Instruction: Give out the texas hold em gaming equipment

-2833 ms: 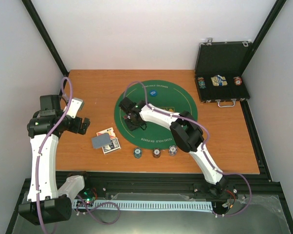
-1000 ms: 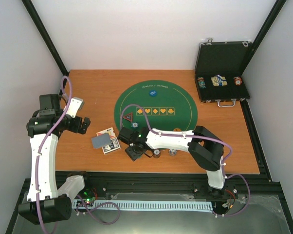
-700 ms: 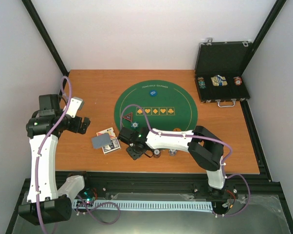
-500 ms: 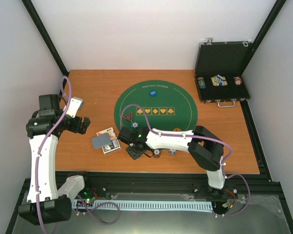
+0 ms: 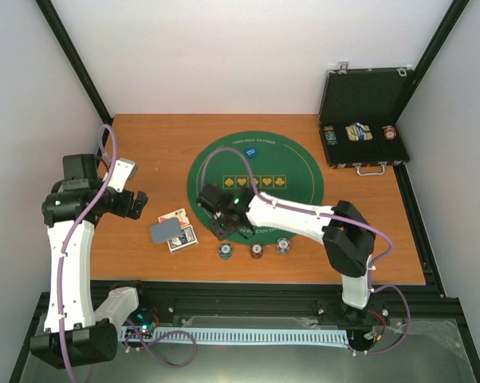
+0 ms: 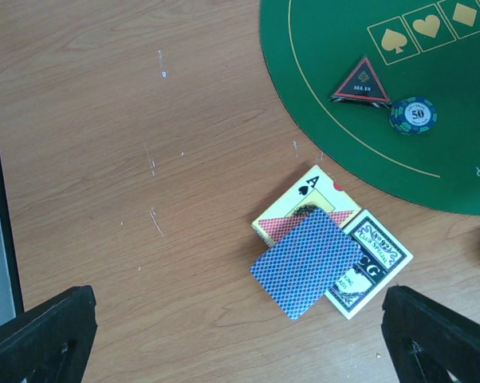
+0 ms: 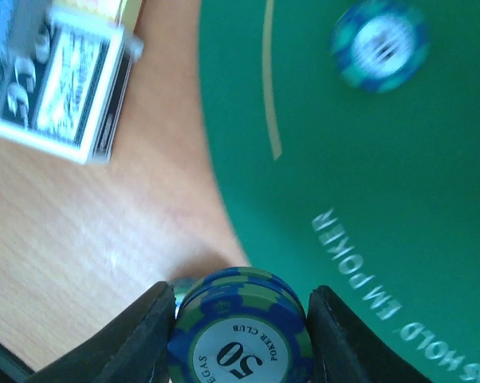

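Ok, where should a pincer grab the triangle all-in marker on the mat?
Come straight down on the triangle marker: one finger against its base edge, the other at the opposite tip. It seems to lie flat, and the 50 chip crowds one base corner.

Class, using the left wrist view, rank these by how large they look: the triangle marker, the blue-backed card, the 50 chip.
1. blue-backed card
2. triangle marker and 50 chip: they look near alike, so unranked.
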`<state>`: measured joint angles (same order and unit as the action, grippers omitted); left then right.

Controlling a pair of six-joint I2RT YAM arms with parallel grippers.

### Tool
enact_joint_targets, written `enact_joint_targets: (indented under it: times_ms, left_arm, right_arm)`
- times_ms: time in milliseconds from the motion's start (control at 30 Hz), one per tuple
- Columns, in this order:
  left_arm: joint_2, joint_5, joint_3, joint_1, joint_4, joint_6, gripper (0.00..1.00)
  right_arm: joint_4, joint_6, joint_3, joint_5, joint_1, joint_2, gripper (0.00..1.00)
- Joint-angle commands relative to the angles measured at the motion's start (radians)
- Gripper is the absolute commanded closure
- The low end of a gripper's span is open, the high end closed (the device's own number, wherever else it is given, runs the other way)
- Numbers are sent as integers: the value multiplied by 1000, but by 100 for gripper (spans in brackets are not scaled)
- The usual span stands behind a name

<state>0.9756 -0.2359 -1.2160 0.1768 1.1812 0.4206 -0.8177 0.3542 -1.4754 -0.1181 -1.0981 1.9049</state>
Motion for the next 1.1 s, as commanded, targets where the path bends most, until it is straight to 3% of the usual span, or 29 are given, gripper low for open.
enact_joint_targets:
  times_ms: [0, 233, 500, 733, 1067]
  left_arm:
    - [-14, -10, -37, 8, 21, 13, 0]
    - [-10, -14, -38, 7, 18, 12, 0]
    - [7, -25, -29, 8, 9, 10, 0]
    - [9, -44, 10, 8, -12, 10, 0]
    - [9, -49, 4, 9, -14, 22, 0]
  right_arm:
    - [-58, -50, -119, -28, 91, -57, 79]
    - [-118, -117, -331, -42, 284, 40, 79]
    - [-146, -138, -625, -21, 458, 301, 79]
    - [-179, -125, -855, 29, 528, 528, 78]
    - [-134, -94, -913, 53, 543, 675, 78]
